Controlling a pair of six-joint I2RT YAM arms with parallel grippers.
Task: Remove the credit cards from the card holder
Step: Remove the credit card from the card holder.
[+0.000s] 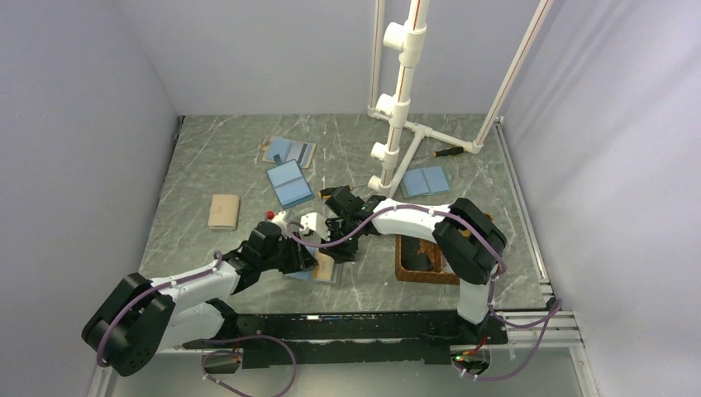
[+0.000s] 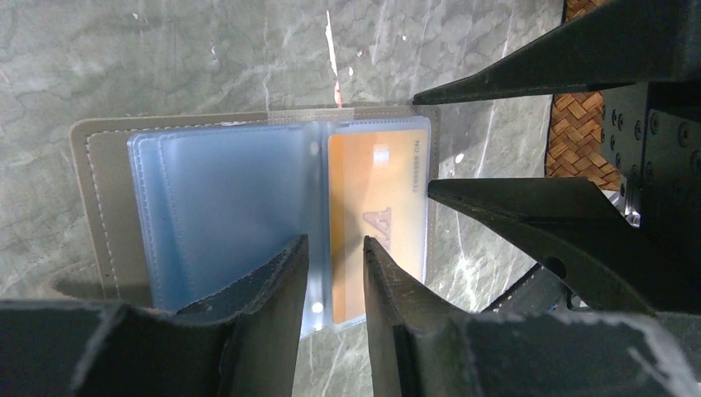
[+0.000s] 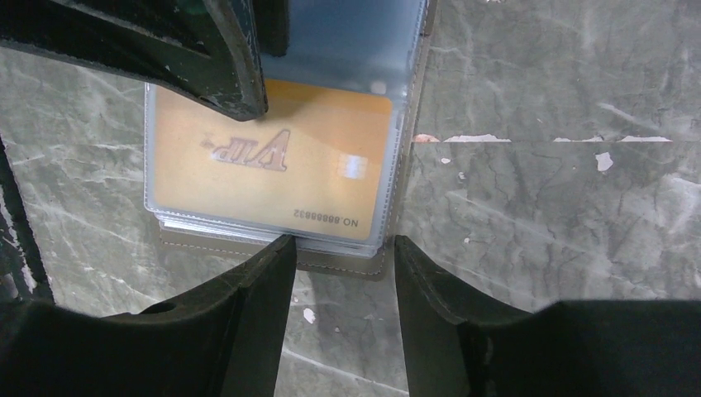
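Note:
The card holder (image 2: 103, 190) lies open on the marble table, tan cover underneath and clear blue sleeves (image 2: 223, 198) on top. An orange credit card (image 2: 376, 190) sits inside the top sleeve of the right leaf, also seen as the card (image 3: 273, 165) in the right wrist view. My left gripper (image 2: 333, 244) stands over the holder's near edge, jaws a narrow gap apart astride the sleeve spine, one finger (image 3: 223, 74) resting on the card's sleeve. My right gripper (image 3: 340, 244) is open at the holder's outer edge (image 3: 347, 263), gripping nothing. Both grippers meet over the holder (image 1: 325, 266).
A brown wicker tray (image 1: 426, 260) stands just right of the holder. Further back lie other open blue holders (image 1: 289, 184) (image 1: 289, 151) (image 1: 424, 180) and a closed tan one (image 1: 224, 211). A white pipe frame (image 1: 401, 99) rises at the back.

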